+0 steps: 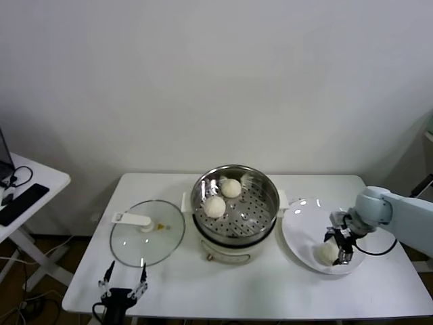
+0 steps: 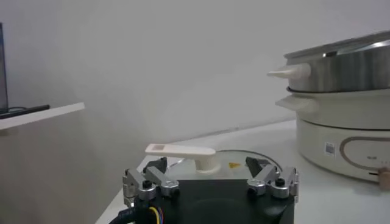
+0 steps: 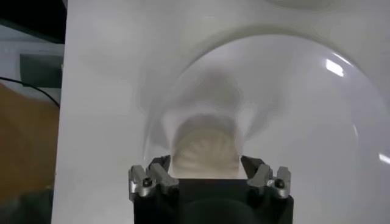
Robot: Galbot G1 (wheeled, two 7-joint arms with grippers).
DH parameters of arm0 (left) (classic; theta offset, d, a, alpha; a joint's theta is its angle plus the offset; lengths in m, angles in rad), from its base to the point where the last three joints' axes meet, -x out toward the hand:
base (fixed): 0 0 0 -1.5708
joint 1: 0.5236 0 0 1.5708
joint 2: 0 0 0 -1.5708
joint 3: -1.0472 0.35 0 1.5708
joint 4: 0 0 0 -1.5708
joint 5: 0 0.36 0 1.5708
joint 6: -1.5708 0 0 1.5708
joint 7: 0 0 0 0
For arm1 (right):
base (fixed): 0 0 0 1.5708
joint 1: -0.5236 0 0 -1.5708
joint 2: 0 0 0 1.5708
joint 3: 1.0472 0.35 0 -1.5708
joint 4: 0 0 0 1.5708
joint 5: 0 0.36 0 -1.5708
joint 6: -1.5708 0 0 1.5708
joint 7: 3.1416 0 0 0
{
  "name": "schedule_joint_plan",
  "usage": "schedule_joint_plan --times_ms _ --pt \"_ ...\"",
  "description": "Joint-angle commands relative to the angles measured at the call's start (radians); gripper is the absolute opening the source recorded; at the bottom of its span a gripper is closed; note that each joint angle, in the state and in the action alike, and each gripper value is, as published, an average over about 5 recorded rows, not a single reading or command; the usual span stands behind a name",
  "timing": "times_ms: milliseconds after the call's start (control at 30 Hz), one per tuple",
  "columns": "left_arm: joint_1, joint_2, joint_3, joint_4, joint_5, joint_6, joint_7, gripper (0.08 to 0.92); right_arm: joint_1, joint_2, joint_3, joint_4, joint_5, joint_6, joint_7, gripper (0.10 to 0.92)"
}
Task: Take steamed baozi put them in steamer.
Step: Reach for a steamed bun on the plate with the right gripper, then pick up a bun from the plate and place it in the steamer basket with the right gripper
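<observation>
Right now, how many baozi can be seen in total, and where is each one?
3. Two baozi lie in the steamer, one at the back and one nearer. A third sits on the plate between the right gripper's fingers. None looks hidden.

Lab-like room: bare wall (image 1: pixel 216 74), white tables (image 1: pixel 169 284).

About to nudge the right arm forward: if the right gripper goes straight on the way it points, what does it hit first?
The bun on the white plate: it sits directly ahead of the right gripper, between its open fingers. The remaining gap is hard to judge.

Baozi (image 3: pixel 204 149) partly behind right pincer (image 3: pixel 206 173)
</observation>
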Motion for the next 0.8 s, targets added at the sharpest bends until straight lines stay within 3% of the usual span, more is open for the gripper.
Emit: schedule_joint_plan --times_ms 33,200,400,800 --pt "-0.001 0.000 0.004 0.003 0.000 0.000 0.000 0.823 -0.022 -0.006 0.023 -0.013 -0.010 -0.003 -0.004 0.767" --pt "0.001 -0.001 0.009 0.001 0.005 0.000 0.000 0.823 -0.008 -0.005 0.024 -0.013 -0.013 -0.001 -0.002 0.739" --pt "0.001 -0.001 0.009 0.000 0.006 0.000 -0.001 0.823 0.107 0.003 -0.046 -0.010 -0.005 0.025 -0.025 0.641" --pt "0.006 0.002 0.006 0.004 0.013 -0.002 -0.002 0.823 0.638 0.059 -0.379 0.076 0.106 0.230 -0.086 0.628"
